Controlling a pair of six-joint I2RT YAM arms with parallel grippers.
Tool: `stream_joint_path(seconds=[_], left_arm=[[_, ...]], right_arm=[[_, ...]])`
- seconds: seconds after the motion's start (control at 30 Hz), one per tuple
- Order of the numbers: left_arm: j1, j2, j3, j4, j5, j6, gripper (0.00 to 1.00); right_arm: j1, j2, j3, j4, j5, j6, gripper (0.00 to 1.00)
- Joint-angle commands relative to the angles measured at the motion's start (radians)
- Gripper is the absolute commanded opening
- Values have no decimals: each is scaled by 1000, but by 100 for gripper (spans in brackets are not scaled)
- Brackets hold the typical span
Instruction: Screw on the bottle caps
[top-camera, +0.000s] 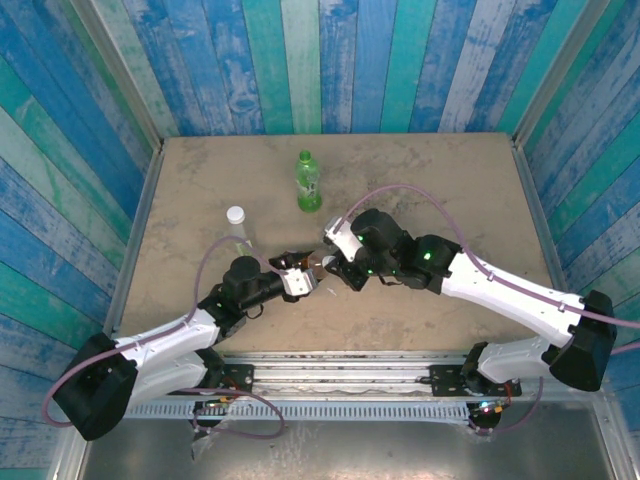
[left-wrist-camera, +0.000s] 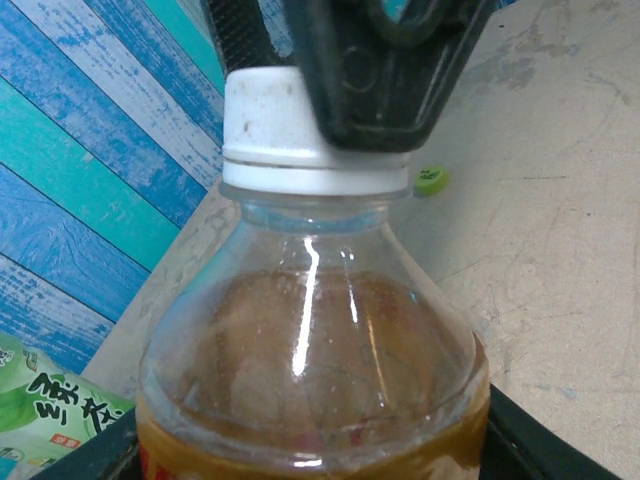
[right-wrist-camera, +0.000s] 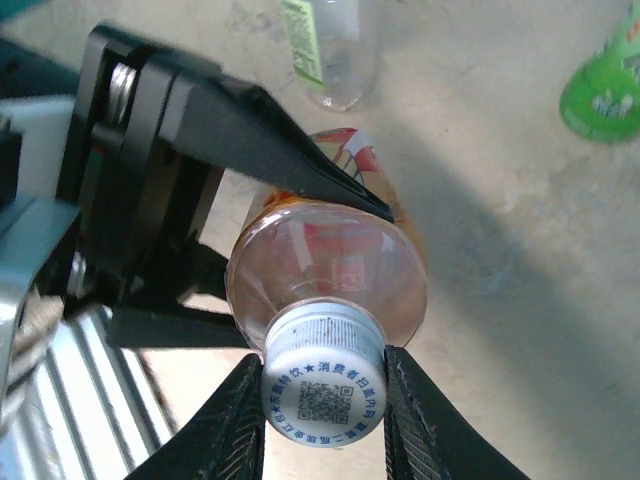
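Cap (right-wrist-camera: 323, 388), white, pinched between right claw (right-wrist-camera: 325, 405) fingers atop amber bottle (right-wrist-camera: 330, 265); left claw (top-camera: 303, 275) clamps bottle body.

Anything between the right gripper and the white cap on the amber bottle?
Nothing visible. The right gripper clamps the white cap directly from both sides; the cap sits on the amber bottle held by the left gripper.

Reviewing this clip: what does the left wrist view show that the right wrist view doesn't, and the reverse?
Left wrist: a yellow-green cap lying on the table beyond the neck. Right wrist: the white cap end-on with its printed code, the left pincer clamping the amber bottle, and the clear bottle. Both: the amber bottle, with its white cap pinched by the right pincer.
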Motion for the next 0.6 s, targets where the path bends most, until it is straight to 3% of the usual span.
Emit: stream_joint_path(seconds=[0.0,0.33,0.57], left_arm=[[0,-30,-14,21,0,9,53],[0,-28,-14,19,1,9,53],[0,-22,-10,23,-2,9,53]], right_arm=[[-36,1,-38,32,34,408,1],[-79,-21,-60,23,-37,470,1],[-151,-44,-121,106,-158,639,0]])
